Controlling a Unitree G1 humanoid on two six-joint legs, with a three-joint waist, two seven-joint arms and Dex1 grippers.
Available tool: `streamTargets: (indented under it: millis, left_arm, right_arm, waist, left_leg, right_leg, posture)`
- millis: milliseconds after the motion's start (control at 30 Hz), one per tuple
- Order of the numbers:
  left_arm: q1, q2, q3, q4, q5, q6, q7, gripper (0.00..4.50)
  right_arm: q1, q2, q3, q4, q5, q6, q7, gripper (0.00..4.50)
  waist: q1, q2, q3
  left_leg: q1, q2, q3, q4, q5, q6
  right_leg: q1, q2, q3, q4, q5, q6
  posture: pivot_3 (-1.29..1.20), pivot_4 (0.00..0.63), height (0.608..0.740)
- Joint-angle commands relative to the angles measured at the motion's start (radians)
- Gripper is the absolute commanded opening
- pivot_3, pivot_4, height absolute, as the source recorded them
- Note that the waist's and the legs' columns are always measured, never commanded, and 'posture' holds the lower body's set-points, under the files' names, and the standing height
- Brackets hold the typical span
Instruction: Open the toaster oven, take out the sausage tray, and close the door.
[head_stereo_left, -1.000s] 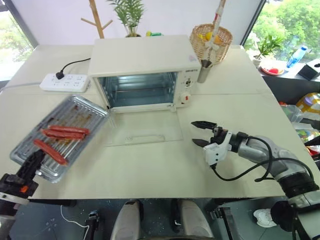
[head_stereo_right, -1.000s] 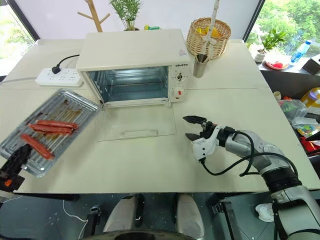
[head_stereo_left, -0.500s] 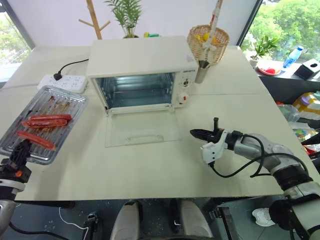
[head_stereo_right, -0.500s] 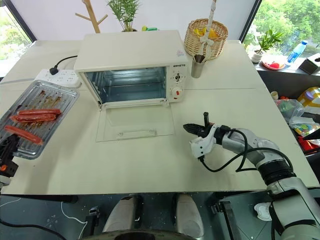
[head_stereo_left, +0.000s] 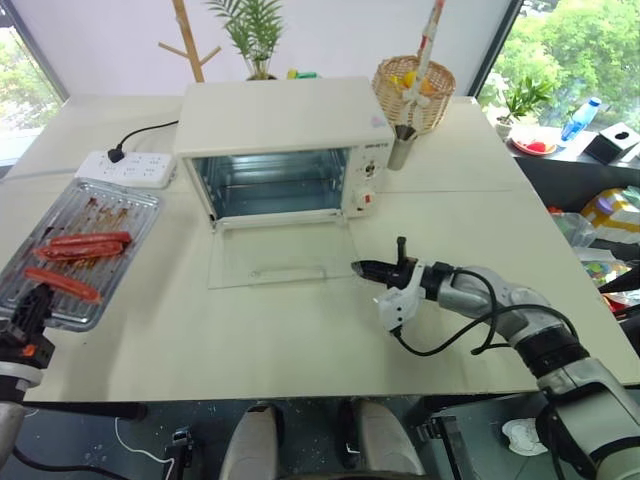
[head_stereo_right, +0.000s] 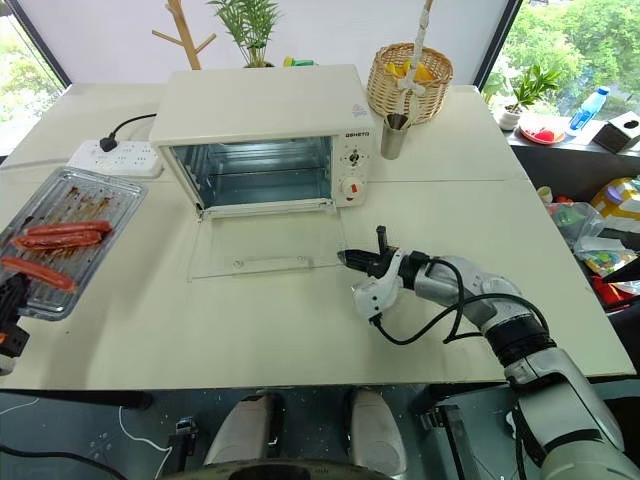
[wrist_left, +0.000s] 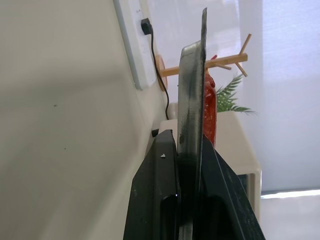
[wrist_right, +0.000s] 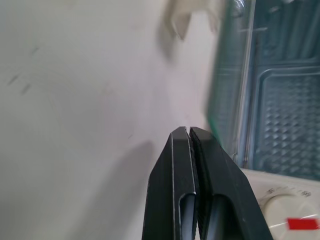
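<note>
the left tool (head_stereo_left: 38, 300) sits at the picture's lower left edge, partly cut off, its fingers clamped on the near rim of the sausage tray (head_stereo_left: 100, 215), which carries three red-brown sausages (head_stereo_left: 85, 243) at the left side of the table (head_stereo_left: 480, 200). the toaster oven (head_stereo_left: 285, 145) stands empty, its door (head_stereo_left: 285, 262) lying flat open. the right tool (head_stereo_left: 362, 268), fingers pressed together and empty, hovers just beside the door's right edge. a basket (head_stereo_left: 412, 88) to the right of the oven holds yellow items, hard to make out.

Door (head_stereo_left: 285, 263) flat on table (head_stereo_left: 300, 350) leaves oven front open; cavity unobstructed
</note>
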Motion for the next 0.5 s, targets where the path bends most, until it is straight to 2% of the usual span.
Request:
streamTargets:
  millis: [33, 200, 500]
  left_arm:
    - [0.008, 0.031, 0.032, 0.008, -0.02, -0.001, -0.038, 0.0]
    - [0.019, 0.038, 0.024, 0.026, -0.02, 0.004, -0.055, 0.0]
    - [0.061, 0.065, -0.026, 0.057, -0.02, 0.035, -0.102, 0.0]
  right_arm:
    - [-0.019, 0.003, -0.037, -0.078, 0.075, 0.016, 0.02, 0.06]
    - [-0.069, 0.016, -0.061, -0.106, 0.107, 0.06, 0.017, 0.06]
    - [-0.227, 0.086, -0.09, -0.017, 0.087, 0.166, -0.059, 0.06]
  waist:
    - [0.001, 0.0, 0.0]
    - [0.002, 0.0, 0.0]
    - [0.003, 0.0, 0.0]
  left_leg:
    - [0.0, 0.0, 0.0, 0.0, 0.0, 0.0]
    - [-0.001, 0.0, -0.002, 0.0, 0.0, 0.0]
    - [-0.002, 0.0, -0.004, -0.002, 0.0, 0.0]
  right_leg:
    - [0.0, 0.0, 0.0, 0.0, 0.0, 0.0]
    - [0.0, -0.001, 0.0, -0.001, 0.0, 0.0]
    - [-0.001, -0.002, -0.001, -0.004, 0.0, 0.0]
  posture:
    - [0.0, 0.15, 0.74]
    - [0.0, 0.15, 0.74]
    - [0.0, 0.15, 0.74]
